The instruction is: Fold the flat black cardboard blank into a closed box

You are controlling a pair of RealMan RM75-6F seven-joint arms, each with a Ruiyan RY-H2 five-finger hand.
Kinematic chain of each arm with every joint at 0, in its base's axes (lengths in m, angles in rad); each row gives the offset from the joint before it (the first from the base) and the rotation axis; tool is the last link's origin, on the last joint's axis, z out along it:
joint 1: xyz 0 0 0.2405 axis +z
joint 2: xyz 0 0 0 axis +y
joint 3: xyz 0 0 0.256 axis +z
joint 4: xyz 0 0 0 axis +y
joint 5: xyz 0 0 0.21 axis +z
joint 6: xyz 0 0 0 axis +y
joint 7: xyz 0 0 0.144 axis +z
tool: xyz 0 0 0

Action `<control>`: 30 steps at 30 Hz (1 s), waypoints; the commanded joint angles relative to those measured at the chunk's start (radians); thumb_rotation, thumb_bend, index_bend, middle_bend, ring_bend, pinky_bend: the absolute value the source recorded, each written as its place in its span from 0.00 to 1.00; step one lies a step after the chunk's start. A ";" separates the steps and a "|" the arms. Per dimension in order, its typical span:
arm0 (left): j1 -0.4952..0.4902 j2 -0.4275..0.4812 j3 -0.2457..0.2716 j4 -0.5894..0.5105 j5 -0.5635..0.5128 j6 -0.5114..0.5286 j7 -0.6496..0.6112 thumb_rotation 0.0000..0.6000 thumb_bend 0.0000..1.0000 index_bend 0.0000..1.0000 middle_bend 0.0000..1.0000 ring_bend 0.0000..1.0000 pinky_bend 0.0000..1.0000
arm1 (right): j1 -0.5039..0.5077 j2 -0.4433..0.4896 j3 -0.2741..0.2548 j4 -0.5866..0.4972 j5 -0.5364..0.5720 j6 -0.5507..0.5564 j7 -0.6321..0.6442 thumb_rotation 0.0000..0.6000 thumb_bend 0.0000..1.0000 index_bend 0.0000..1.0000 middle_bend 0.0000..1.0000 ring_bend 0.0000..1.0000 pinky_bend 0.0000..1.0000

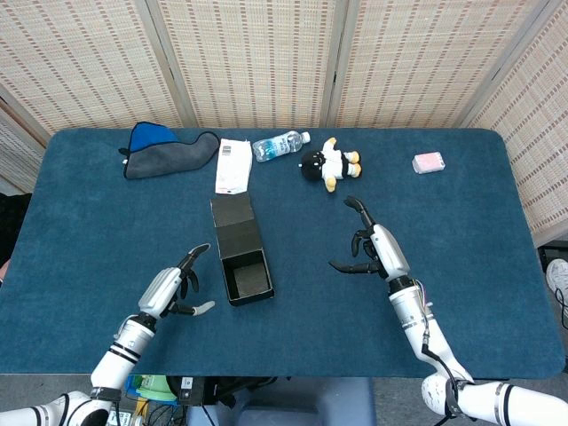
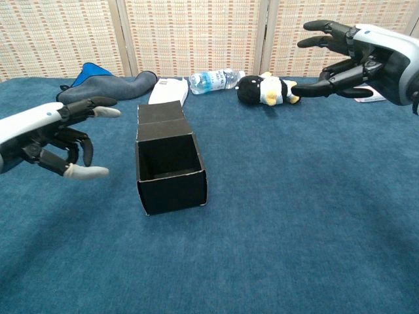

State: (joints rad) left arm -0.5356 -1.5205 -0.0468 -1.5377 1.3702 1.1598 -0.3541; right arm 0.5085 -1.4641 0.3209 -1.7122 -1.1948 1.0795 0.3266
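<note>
black box (image 1: 242, 251) stands open-topped on blue table (image 1: 461, 222), lid flap lying flat toward the far side. left hand (image 1: 170, 288) just left of box, fingers spread, holding nothing, not touching. right hand (image 1: 373, 248) well right of box, raised, fingers apart, empty.

Open-topped black box (image 2: 170, 171) on blue table (image 2: 294, 216), left hand (image 2: 55, 134) spread beside it, right hand (image 2: 350, 55) spread well apart, above the box's far right.

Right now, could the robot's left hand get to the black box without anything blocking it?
Probably yes. The left hand hovers open just beside the black box, with only bare blue table between them.
</note>
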 commanded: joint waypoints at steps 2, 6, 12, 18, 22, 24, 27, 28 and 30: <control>0.007 -0.071 -0.025 0.010 -0.046 -0.005 0.075 1.00 0.16 0.00 0.00 0.54 0.69 | -0.007 0.010 0.000 0.000 0.004 0.004 0.013 1.00 0.02 0.00 0.08 0.69 1.00; 0.012 -0.118 -0.044 0.020 -0.086 -0.012 0.111 1.00 0.15 0.00 0.00 0.53 0.69 | -0.013 0.015 0.000 0.002 0.005 0.007 0.035 1.00 0.02 0.00 0.08 0.69 1.00; 0.018 -0.193 -0.076 0.063 -0.133 -0.009 0.162 1.00 0.14 0.00 0.00 0.53 0.69 | -0.022 0.021 -0.008 0.007 -0.003 0.009 0.060 1.00 0.02 0.00 0.08 0.69 1.00; 0.021 -0.222 -0.098 0.090 -0.137 -0.009 0.164 1.00 0.14 0.00 0.00 0.52 0.70 | -0.028 0.024 -0.010 0.011 -0.008 0.016 0.078 1.00 0.02 0.00 0.08 0.69 1.00; 0.010 -0.235 -0.112 0.132 -0.132 -0.023 0.173 1.00 0.14 0.00 0.00 0.52 0.70 | -0.029 0.021 -0.013 0.015 -0.009 0.018 0.080 1.00 0.02 0.00 0.08 0.69 1.00; 0.003 -0.243 -0.117 0.167 -0.126 -0.031 0.175 1.00 0.14 0.00 0.00 0.52 0.70 | -0.029 0.020 -0.013 0.016 -0.008 0.018 0.080 1.00 0.02 0.00 0.08 0.69 1.00; -0.004 -0.246 -0.128 0.213 -0.117 -0.036 0.170 1.00 0.14 0.00 0.00 0.52 0.70 | -0.029 0.018 -0.014 0.018 -0.007 0.022 0.075 1.00 0.02 0.00 0.08 0.69 1.00; -0.006 -0.246 -0.134 0.232 -0.114 -0.034 0.166 1.00 0.14 0.00 0.00 0.52 0.70 | -0.030 0.017 -0.014 0.018 -0.006 0.022 0.076 1.00 0.02 0.00 0.09 0.69 1.00; -0.004 -0.238 -0.144 0.246 -0.119 -0.039 0.150 1.00 0.14 0.00 0.00 0.52 0.70 | -0.030 0.016 -0.015 0.018 -0.005 0.022 0.076 1.00 0.02 0.00 0.09 0.69 1.00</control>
State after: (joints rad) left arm -0.5374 -1.7622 -0.1803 -1.3041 1.2505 1.1262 -0.1919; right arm 0.4786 -1.4482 0.3058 -1.6939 -1.1998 1.1019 0.4021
